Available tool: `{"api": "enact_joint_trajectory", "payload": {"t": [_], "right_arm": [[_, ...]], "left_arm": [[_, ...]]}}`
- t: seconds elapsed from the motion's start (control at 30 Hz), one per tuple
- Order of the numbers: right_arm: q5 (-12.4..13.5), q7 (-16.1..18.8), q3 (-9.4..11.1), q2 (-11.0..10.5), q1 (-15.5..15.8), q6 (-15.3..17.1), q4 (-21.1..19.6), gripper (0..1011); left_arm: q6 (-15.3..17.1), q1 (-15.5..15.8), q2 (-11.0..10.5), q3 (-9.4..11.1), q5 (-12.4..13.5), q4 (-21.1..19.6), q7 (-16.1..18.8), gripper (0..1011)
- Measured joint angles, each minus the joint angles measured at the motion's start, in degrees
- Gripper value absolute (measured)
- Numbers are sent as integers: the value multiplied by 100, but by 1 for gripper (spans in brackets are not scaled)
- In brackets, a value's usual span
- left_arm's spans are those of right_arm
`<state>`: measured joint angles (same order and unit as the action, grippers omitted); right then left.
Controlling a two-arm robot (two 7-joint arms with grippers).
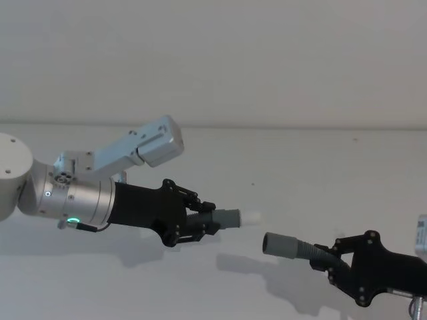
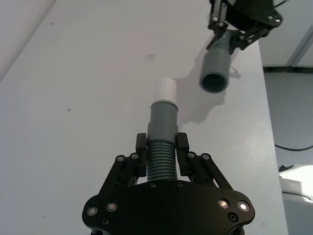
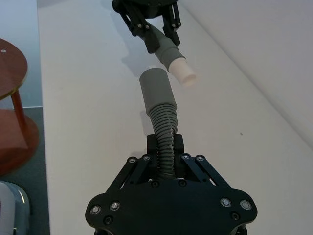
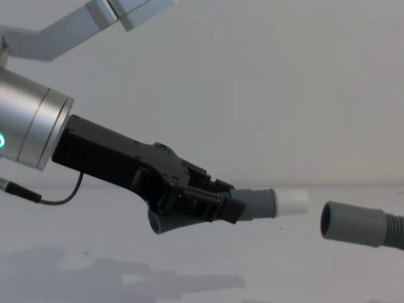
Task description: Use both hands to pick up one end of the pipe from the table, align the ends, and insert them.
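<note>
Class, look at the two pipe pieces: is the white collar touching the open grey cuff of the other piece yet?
Apart. In the chest view, bare wall shows between the white collar and the open cuff; the head view shows the same gap.

A: Colours? Left gripper [image 1: 212, 221] black, on a silver wrist [image 1: 73, 200] with a green ring light [image 1: 71, 220].
B: Right gripper [image 1: 331, 257] black too. Pipe pieces?
A: Both dark grey, ribbed bodies, smooth cuffs. Left piece [image 1: 223, 219] has a white collar [image 1: 251, 217]; right piece [image 1: 288, 247] plain grey.
B: Table [image 1: 300, 173] white, matte. Reddish-brown round thing [image 3: 12, 98] beside the table, probably a stool.
</note>
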<state>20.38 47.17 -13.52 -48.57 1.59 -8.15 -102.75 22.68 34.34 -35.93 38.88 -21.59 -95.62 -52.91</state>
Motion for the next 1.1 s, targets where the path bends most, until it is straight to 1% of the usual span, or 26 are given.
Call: {"api": "enact_joint_trajectory", "payload": {"t": [0.33, 0.53, 0.83, 1.1], "right_arm": [[-254, -196, -143, 65, -80, -124, 110, 155], [-355, -282, -203, 83, -107, -166, 142, 155], [-438, -396, -277, 102, -143, -185, 172, 155], [-452, -480, -324, 106, -156, -183, 176, 155]], "left_arm": [[32, 145, -62, 98, -1, -97, -132, 339], [66, 185, -109, 130, -13, -144, -153, 339], [155, 218, -230, 161, -31, -227, -152, 339], [184, 252, -306, 200, -55, -253, -150, 339]]}}
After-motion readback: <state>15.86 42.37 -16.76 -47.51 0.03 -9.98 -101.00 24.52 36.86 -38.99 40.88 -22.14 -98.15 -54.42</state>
